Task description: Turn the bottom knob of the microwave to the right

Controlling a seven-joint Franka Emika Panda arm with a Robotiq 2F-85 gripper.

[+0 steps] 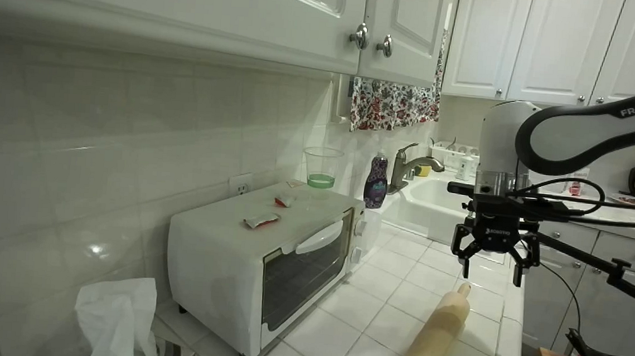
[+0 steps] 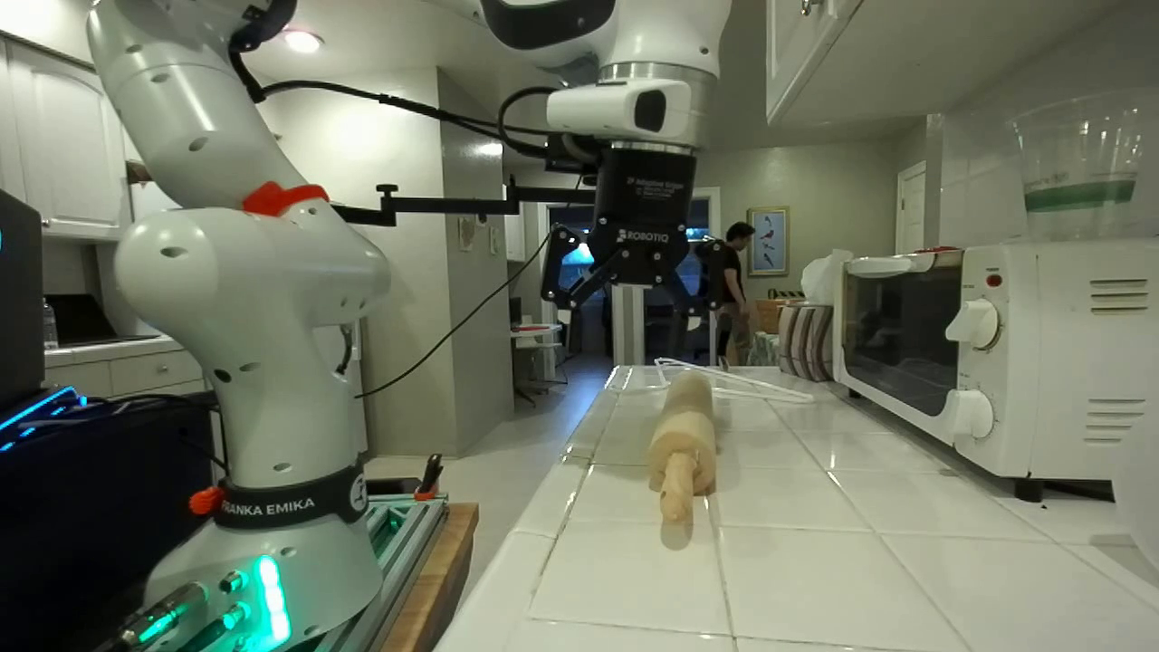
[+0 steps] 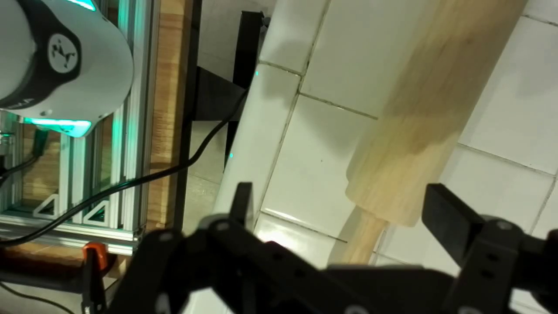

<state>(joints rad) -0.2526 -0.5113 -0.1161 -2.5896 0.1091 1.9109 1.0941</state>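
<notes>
The microwave, a white oven with a dark glass door, stands on the tiled counter in both exterior views (image 1: 215,282) (image 2: 1077,362). Its bottom knob (image 2: 973,415) is white and sits low on the front panel, below the similar top knob (image 2: 976,323). The bottom knob also shows at an angle in an exterior view (image 1: 356,254). My gripper (image 1: 491,273) (image 2: 629,319) (image 3: 340,200) is open and holds nothing. It points down above the counter's outer edge, over the rolling pin's near end, well apart from the microwave. The wrist view does not show the microwave.
A wooden rolling pin (image 1: 435,337) (image 2: 684,435) (image 3: 418,131) lies below my gripper. A clear plastic cup (image 1: 322,167) and small packets (image 1: 261,220) are on the microwave. A soap bottle (image 1: 376,182) stands by the sink (image 1: 404,212). Cabinets (image 1: 195,13) overhang the microwave.
</notes>
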